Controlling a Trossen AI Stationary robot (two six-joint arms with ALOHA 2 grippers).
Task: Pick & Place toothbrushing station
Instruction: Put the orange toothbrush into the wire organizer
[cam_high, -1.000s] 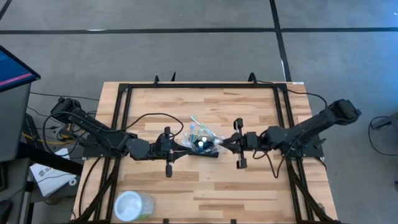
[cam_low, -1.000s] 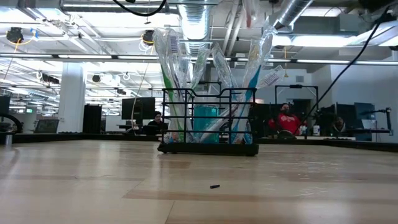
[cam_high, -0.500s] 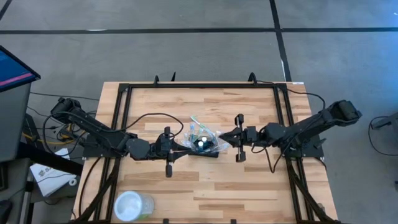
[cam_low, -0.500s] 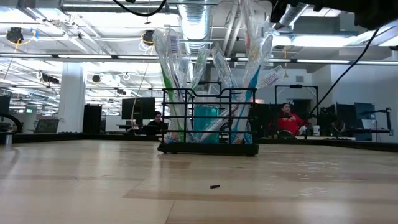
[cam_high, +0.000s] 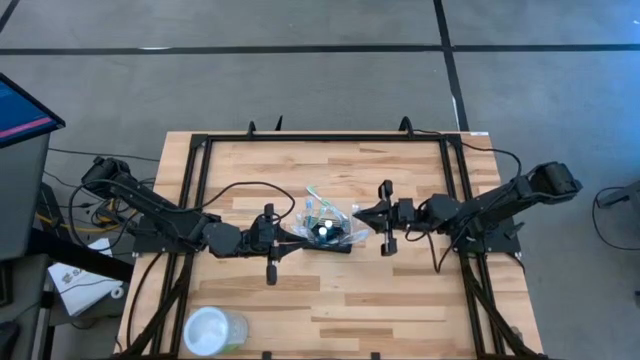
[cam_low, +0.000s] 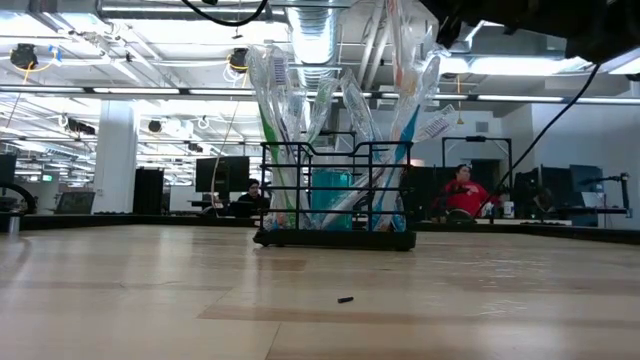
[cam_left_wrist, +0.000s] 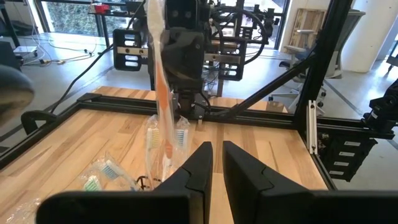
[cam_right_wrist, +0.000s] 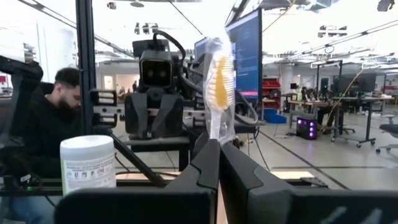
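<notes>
Wipes tub: white, round, at 7 o'clock on the tabletop (cam_high: 400, 300), well apart from everything else.

Left arm comes in from 9 o'clock and is held high over the wood. Left gripper (cam_high: 296, 238) is at the caddy's 9 o'clock side, well above it. In the left wrist view the jaws show only a thin slit between them. Cannot tell if they pinch anything.

Caddy (cam_high: 326, 234): black wire mesh box, upright, near the middle of the tabletop. The low view shows it resting flat on the wood. Several plastic-wrapped toothbrushes (cam_low: 280, 100) stand in it and fan out above the rim; a teal item sits inside. A small dark speck (cam_low: 344, 299) lies on the wood on the camera's side of the caddy, apart from it.

Right arm reaches in from 3 o'clock. Right gripper (cam_high: 360, 212) is at the caddy's 2 o'clock, well above its rim. Its jaws are pressed together on a wrapped toothbrush (cam_right_wrist: 219, 93) with orange bristles, whose wrapper sticks out past the fingertips.

Off the tabletop, in the right wrist view: a person (cam_right_wrist: 53, 118) in dark clothes.
</notes>
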